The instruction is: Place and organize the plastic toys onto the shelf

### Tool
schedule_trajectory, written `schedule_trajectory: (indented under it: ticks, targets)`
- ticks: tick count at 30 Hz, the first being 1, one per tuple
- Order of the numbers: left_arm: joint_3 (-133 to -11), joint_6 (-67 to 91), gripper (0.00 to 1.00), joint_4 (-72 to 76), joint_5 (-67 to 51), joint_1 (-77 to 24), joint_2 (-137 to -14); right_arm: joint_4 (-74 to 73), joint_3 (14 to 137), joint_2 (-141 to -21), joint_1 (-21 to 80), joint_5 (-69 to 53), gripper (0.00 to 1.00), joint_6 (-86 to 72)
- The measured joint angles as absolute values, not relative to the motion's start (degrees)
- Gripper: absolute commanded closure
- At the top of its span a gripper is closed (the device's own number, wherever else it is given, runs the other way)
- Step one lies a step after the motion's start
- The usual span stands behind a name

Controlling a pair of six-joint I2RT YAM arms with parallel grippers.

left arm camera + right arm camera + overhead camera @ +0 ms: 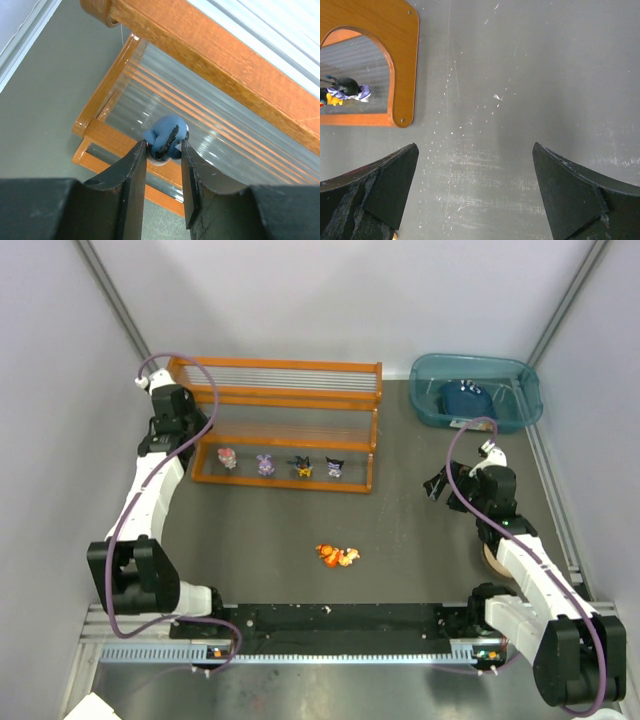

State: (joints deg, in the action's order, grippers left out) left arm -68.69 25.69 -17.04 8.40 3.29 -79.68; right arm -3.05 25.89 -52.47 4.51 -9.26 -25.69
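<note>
While the left pincer [164, 145] is clamping a small blue toy [162, 134] between its two black fingers, it is hanging over the left end of the orange-framed shelf [290, 368]. Silvery rods are showing behind the figurine, and I cannot tell whether it is touching them. Four more toys are standing in a row on the lowest tier: a pink one [228, 458], a purple one [265, 464], a black-and-yellow one [300, 467] and a black-and-purple one [334, 467]. An orange toy [337, 556] is lying on the grey desk [420, 540], well in front of the shelf and between the two arms. Off the shelf's right end, the right pincer [474, 146] is hovering above bare desk with its fingers spread wide apart, gripping nothing. At the far right corner, a teal bin [497, 360] is holding a dark blue item [465, 398].
</note>
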Motion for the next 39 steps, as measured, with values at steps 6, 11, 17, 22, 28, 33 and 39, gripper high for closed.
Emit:
schedule_trajectory:
  ticks: [6, 11, 17, 22, 28, 33, 39]
  targets:
    - [-67.9, 26.3, 1.0, -16.3, 8.4, 3.3, -80.4, -3.0, 25.9, -52.5, 4.5, -9.2, 0.01, -25.7]
    - [-66.6, 26.9, 1.0, -16.0, 8.4, 3.2, -80.6, -3.0, 25.9, -52.5, 4.5, -9.2, 0.01, -25.7]
    - [-66.3, 27.2, 1.0, -15.7, 8.4, 2.6, -80.8, -3.0, 25.9, -52.5, 4.5, -9.2, 0.01, -25.7]
    - [-66.3, 27.9, 1.0, -15.4, 8.4, 1.5, -80.8, -3.0, 25.9, -52.5, 4.5, -9.2, 0.01, -25.7]
    - [-66.3, 28.6, 1.0, -15.4, 8.6, 0.3, -81.4, -3.1, 25.9, -52.5, 4.5, -9.2, 0.01, -25.7]
    - [-66.3, 28.9, 1.0, -15.0, 8.6, 0.3, -82.5, -3.1, 25.9, -52.5, 4.5, -9.1, 0.01, -25.7]
    - [-66.3, 28.9, 0.98, -13.9, 8.9, -1.0, -83.1, -3.1, 25.9, -52.5, 4.5, -8.8, 0.01, -25.7]
